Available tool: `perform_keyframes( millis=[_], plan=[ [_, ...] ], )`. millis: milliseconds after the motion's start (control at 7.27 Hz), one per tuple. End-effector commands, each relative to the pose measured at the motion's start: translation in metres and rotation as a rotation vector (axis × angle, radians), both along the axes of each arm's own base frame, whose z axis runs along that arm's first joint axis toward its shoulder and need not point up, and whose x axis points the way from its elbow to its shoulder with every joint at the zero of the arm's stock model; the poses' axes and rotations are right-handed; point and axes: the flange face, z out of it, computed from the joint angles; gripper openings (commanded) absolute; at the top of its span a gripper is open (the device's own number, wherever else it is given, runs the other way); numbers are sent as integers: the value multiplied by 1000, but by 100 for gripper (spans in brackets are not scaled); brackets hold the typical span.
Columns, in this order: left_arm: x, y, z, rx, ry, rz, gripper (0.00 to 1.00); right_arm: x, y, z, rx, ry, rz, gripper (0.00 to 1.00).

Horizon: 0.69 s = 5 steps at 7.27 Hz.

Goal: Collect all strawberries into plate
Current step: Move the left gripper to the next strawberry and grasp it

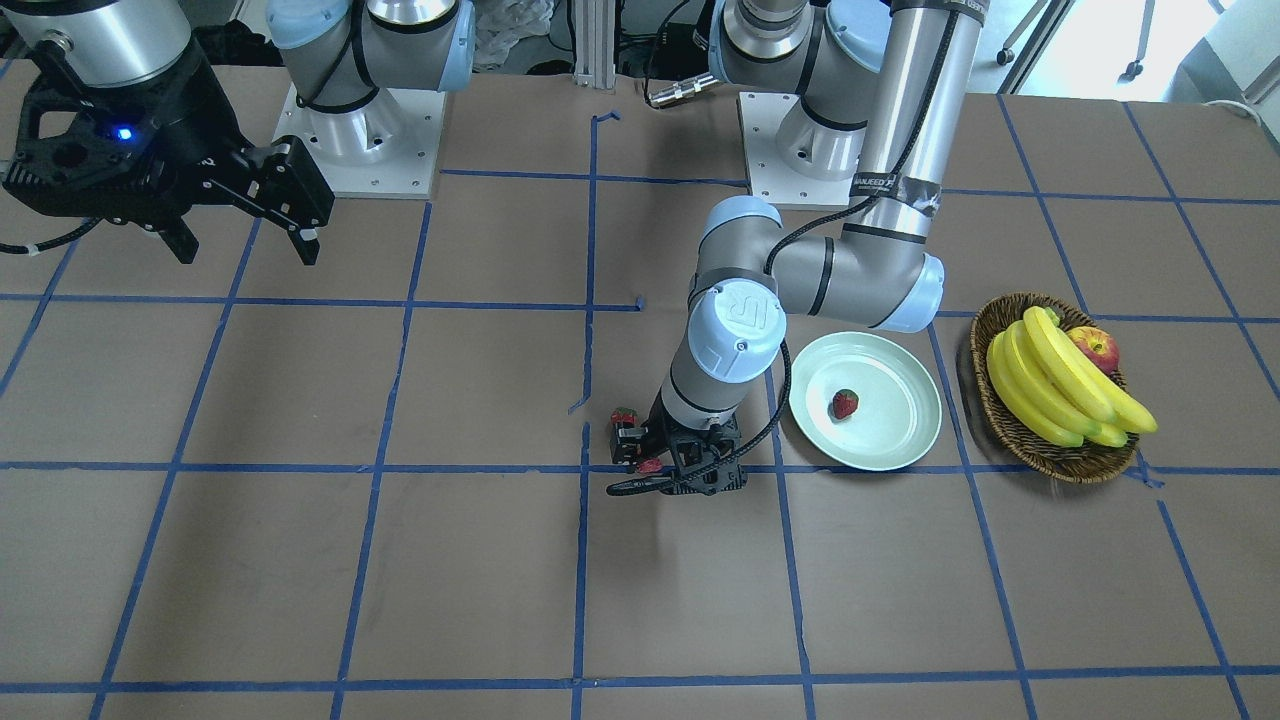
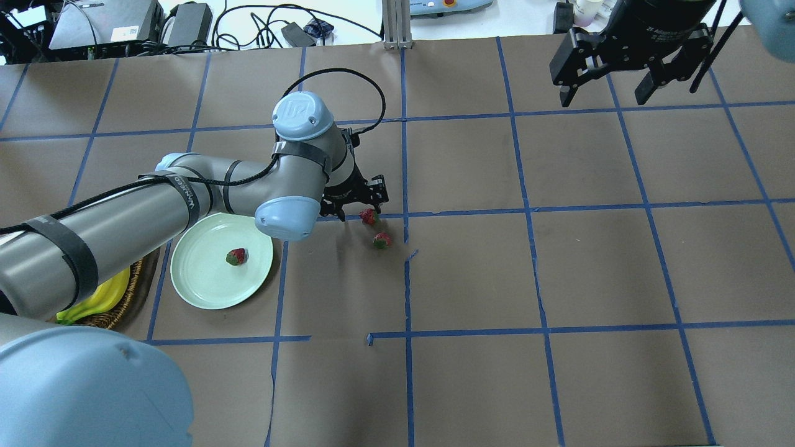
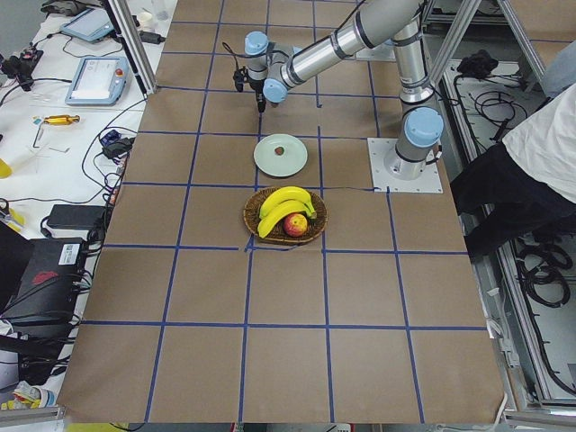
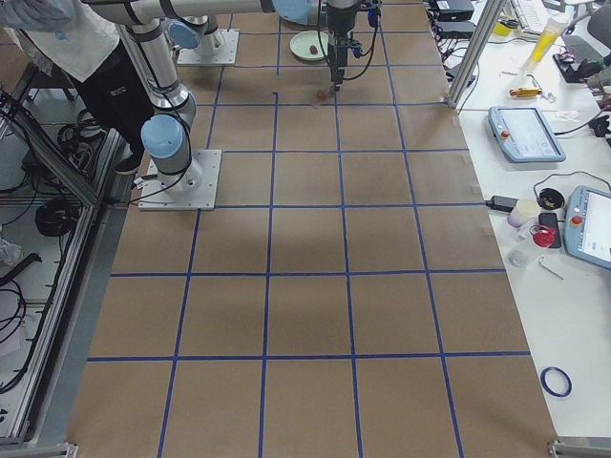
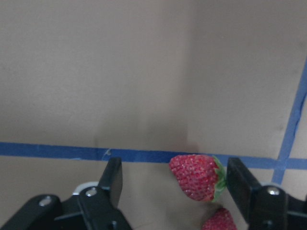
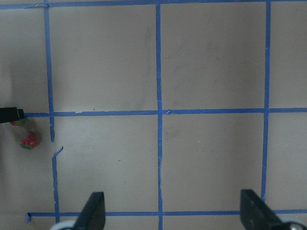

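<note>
One strawberry lies in the pale green plate, also seen from overhead as strawberry on plate. My left gripper is down at the table, open, and straddles a second strawberry that lies close to one finger; the jaws do not touch it. A third strawberry rests on the paper just beside it, toward the robot. My right gripper hangs open and empty high over the far side of the table.
A wicker basket with bananas and an apple stands beyond the plate. Blue tape lines cross the brown paper. A person stands by the robot base in the side views.
</note>
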Motion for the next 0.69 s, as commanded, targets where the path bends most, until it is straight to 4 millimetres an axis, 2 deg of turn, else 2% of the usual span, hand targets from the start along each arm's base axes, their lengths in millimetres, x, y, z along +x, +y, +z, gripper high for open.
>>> perform_keyframes(
  millis=[0,138,275,413,550],
  plan=[
    [-3,1,-3,7,-2,-9,31,0,0,1,-1,1,0,100],
    [-4,0,-2,4,-1,-15,0,0,0,0,0,1,1,100],
    [-3,0,3,1,-2,-18,0,0,0,1,-1,1,0,100],
    [2,1,23,-30,-12,-59,0,0,0,0,0,1,0,100],
    [22,3,39,0,-33,-90,0,0,0,0,0,1,1,100]
  ],
)
